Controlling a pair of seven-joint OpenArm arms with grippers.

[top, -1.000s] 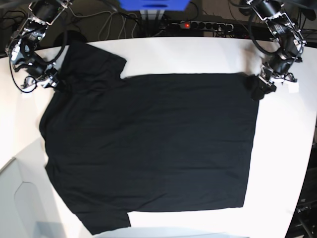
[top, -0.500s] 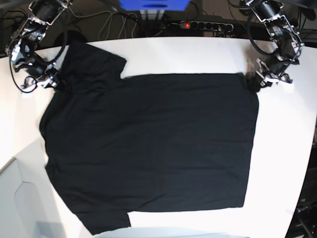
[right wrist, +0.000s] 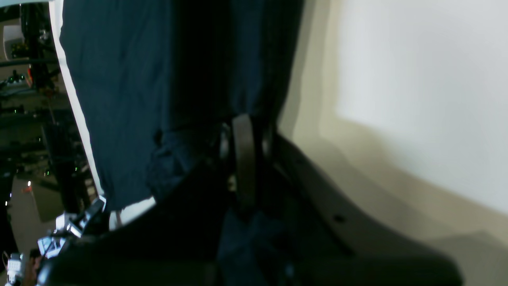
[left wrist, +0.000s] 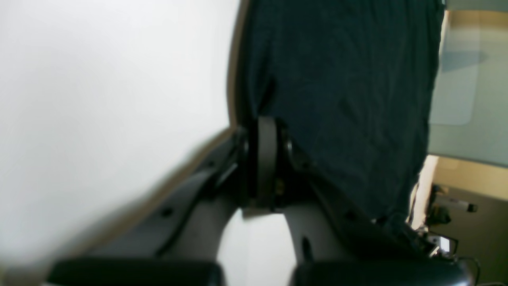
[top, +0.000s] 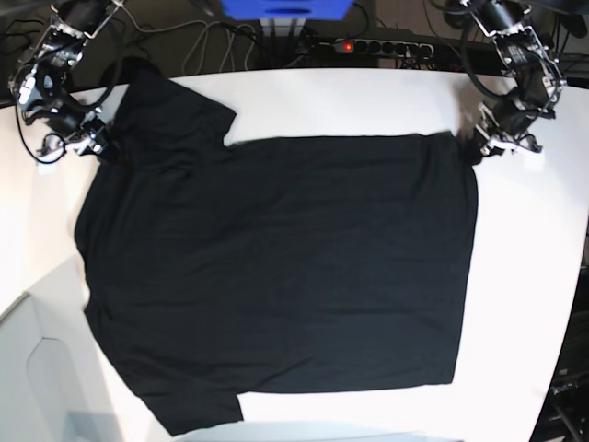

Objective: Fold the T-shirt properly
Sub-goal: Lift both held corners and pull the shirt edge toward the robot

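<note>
The black T-shirt lies spread flat on the white table, with one sleeve at the back left and the other at the front left. At the shirt's back right corner my left gripper is shut on the cloth. The left wrist view shows its fingers pressed together on the edge of the T-shirt. My right gripper is shut on the shirt beside the back left sleeve. In the right wrist view its fingers pinch the dark T-shirt.
A power strip with a red light, loose cables and a blue box sit behind the table's back edge. A grey panel stands at the front left. The table's curved right edge drops off to dark floor.
My left gripper has shut on the shirt's back right corner and drawn slightly back. My right gripper, still holding cloth, has shifted a little toward the back. The corner's cloth is pulled tighter.
</note>
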